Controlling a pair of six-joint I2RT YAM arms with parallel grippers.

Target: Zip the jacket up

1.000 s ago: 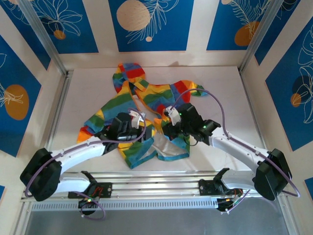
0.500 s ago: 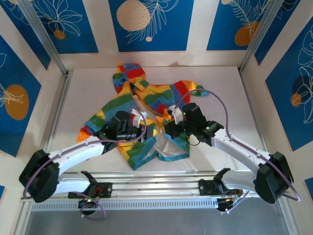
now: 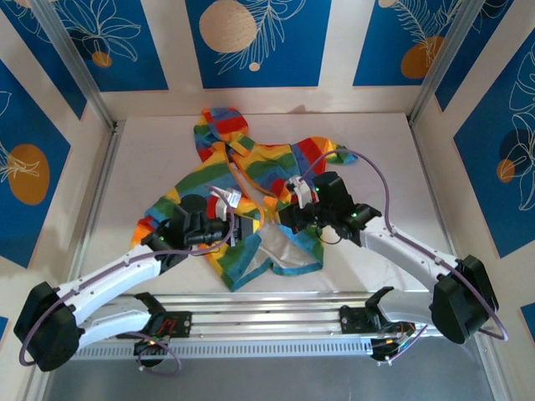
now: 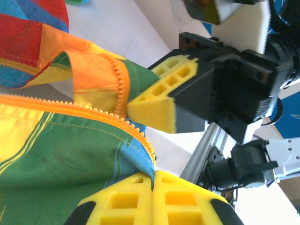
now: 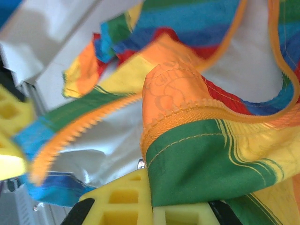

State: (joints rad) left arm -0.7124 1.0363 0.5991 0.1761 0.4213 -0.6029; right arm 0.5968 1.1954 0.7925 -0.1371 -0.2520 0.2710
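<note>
Moved: our left arm has stretched out since a second ago, its big black joint sinking toward the bench's [image 3: 376,150] near left corner.
Jacket: the jacket [image 3: 259,163] lies mid-bench, hood toward the far edge, front open (white lining showing).
Left gripper: the left gripper [image 3: 242,227] has its fingers pressed together on the zipper [image 4: 101,117] edge at the hem.
Right gripper: the right gripper [image 3: 286,220] is pinched on green cloth beside the other zipper edge; we see the two grippers near each other, not touching.
</note>
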